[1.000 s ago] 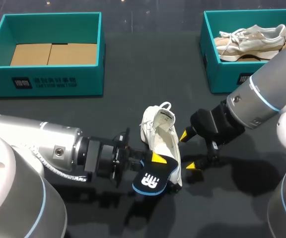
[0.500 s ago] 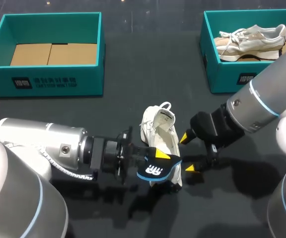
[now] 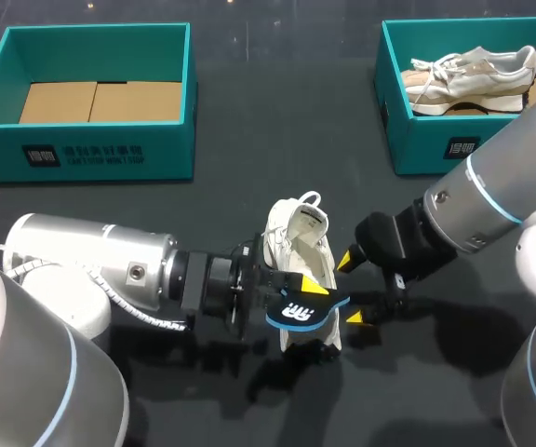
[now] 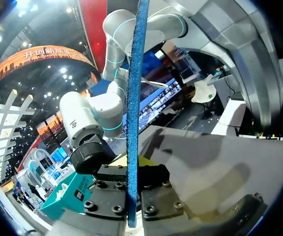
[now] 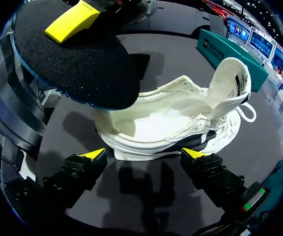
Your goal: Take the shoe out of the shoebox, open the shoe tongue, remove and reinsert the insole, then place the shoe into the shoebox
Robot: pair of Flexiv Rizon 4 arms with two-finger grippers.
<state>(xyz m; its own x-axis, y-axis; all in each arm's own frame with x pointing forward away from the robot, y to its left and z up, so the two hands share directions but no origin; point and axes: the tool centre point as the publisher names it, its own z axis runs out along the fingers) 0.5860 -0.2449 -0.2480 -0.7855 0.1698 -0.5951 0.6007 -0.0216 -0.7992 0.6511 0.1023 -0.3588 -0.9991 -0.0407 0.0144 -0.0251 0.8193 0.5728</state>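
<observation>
Since a second earlier, the left gripper [image 3: 298, 300] had carried the dark insole [image 3: 301, 311] rightward over the heel of the white shoe [image 3: 301, 244], clamped on its edge. That shoe sat on the dark worktop [image 3: 249, 186]. The right gripper [image 3: 351, 287] stood wide open just beside it, holding nothing.

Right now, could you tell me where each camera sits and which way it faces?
Head view: above and behind, looking down on the table; left arm and right arm enter from the sides.
Left wrist view: on the left wrist, looking along the left gripper, shut on the edge-on insole.
Right wrist view: on the right wrist, facing the white shoe past the open right gripper.
Shared: all three show the insole; head and right wrist, the white shoe.
</observation>
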